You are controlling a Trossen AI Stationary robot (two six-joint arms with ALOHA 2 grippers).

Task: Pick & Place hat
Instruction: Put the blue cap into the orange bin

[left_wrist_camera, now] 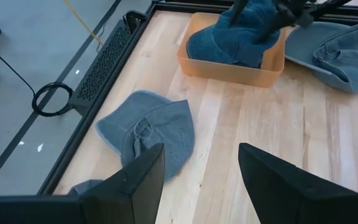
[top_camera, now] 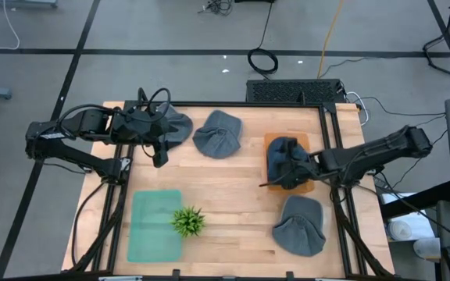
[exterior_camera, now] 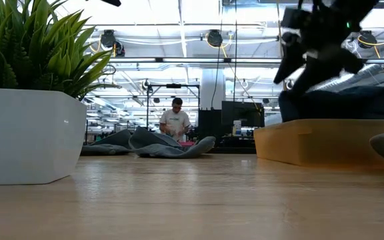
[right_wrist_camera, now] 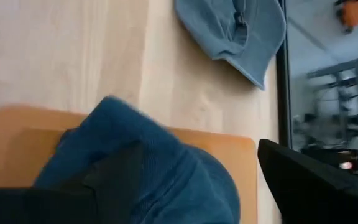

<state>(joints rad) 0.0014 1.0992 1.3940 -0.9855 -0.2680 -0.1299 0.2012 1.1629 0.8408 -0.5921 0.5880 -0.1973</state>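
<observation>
Starting at the front edge, nearest me: a plant stands by the middle of a green mat's right edge, well apart from the bin on its left-arm side. Neither seems to have a part in this. Just in front of the bin lies a grey hat, loose on the wood and untouched; my guess is it's waiting its turn.

Now the bin itself, and here's the action. A dark blue hat sits bunched inside it, heaped against the walls rather than laid flat, which to me looks like a hat dropped in, not arranged. The right gripper hangs low over that hat, and its fingers are spread wide to either side, pinching no cloth that I can see. I'd call this one placed. The right arm stretches in from its own side of the table, forearm nearly level, wrist tipped down into the bin.

Beyond the bin, a second grey hat lies crumpled, well apart from it. Farther off, at the far corner away from the bin, a third grey hat lies partly under the left arm. The left gripper is poised near it, angled back towards the bin. Its fingers are parted and hold nothing. That elbow is folded back and the arm looks parked.
</observation>
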